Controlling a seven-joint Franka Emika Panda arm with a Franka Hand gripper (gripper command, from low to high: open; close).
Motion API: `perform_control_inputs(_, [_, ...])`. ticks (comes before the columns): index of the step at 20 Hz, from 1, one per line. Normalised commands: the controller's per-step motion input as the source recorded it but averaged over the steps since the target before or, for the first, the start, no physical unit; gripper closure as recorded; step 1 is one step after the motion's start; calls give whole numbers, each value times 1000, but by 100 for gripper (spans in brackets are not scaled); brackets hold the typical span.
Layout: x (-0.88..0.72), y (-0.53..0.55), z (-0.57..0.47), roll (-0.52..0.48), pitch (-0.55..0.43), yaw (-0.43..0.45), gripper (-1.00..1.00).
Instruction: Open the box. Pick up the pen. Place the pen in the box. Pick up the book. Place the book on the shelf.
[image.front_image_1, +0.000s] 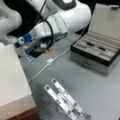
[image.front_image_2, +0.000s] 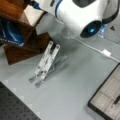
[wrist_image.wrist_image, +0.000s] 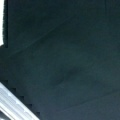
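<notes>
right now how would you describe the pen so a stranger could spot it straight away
Find the open box at a front view's right, lid tipped back. In its beige lining lies the pen, slim and black, the only dark thing in the compartments.

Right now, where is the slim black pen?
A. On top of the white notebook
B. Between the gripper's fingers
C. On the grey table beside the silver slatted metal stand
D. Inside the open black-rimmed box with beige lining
D: in a front view the slim black pen lies in a beige compartment of the open black-rimmed box, whose lid stands raised behind it.
</notes>
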Motion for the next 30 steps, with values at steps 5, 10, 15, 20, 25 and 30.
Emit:
perform_control_inputs(5, [122, 536, 179, 266, 27, -270, -100])
perform_control_inputs(10, [400, 739, 221, 278, 65, -405, -100])
perform_control_inputs(15, [688, 861, 75, 329, 81, -540, -100])
perform_control_inputs(20, [759, 722, -248, 486, -58, -653, -100])
perform_control_inputs(25, [536, 279, -286, 642, -109, -583, -100])
perform_control_inputs(30, [266, -86, -201, 604, -117, -325, -100])
